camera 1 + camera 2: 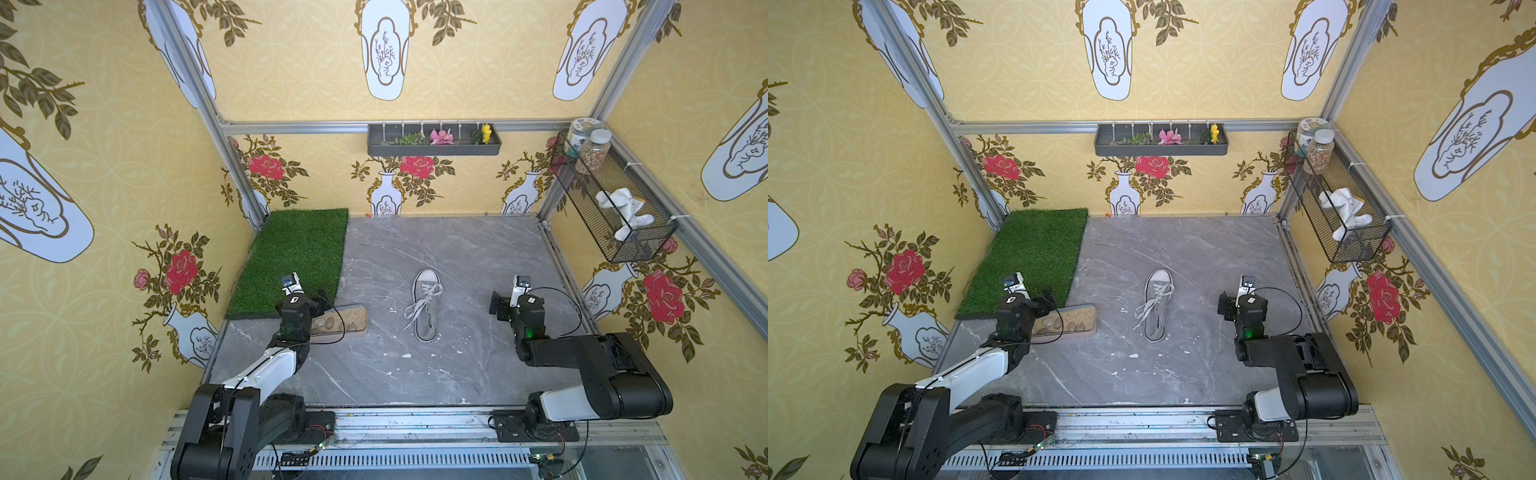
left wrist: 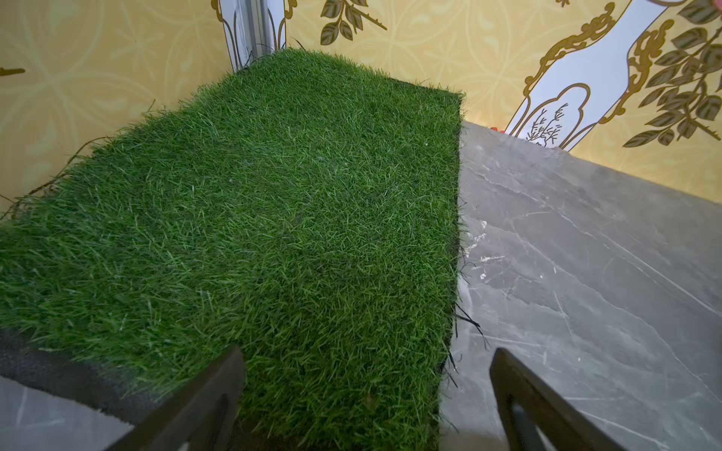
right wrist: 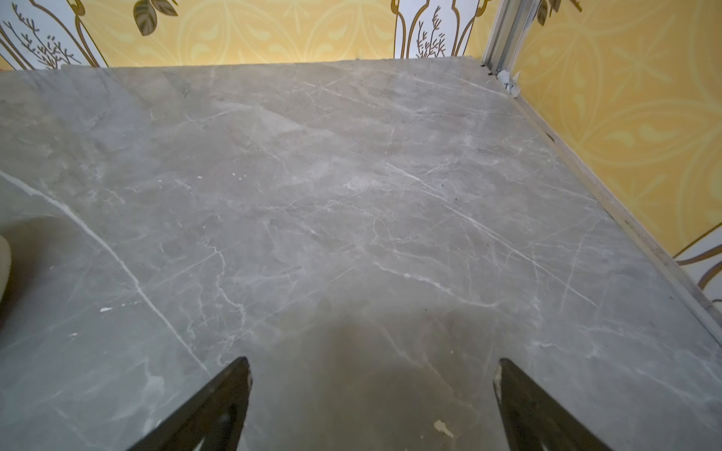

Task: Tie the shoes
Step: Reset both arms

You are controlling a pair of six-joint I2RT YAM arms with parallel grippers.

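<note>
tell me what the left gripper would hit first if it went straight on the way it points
Most likely the green grass mat: the open left gripper points across it, near its edge beside the grey tabletop. Height is unclear.

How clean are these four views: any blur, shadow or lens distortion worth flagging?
Both top views: even light, the grey canvas sneaker sharp, aluminium frame posts splayed outward by the wide lens. Left wrist view: green artificial grass mat crisp centrally, softer at the borders. Right wrist view: a soft dark shadow on the grey marble tabletop, mildly hazy overall.
</note>
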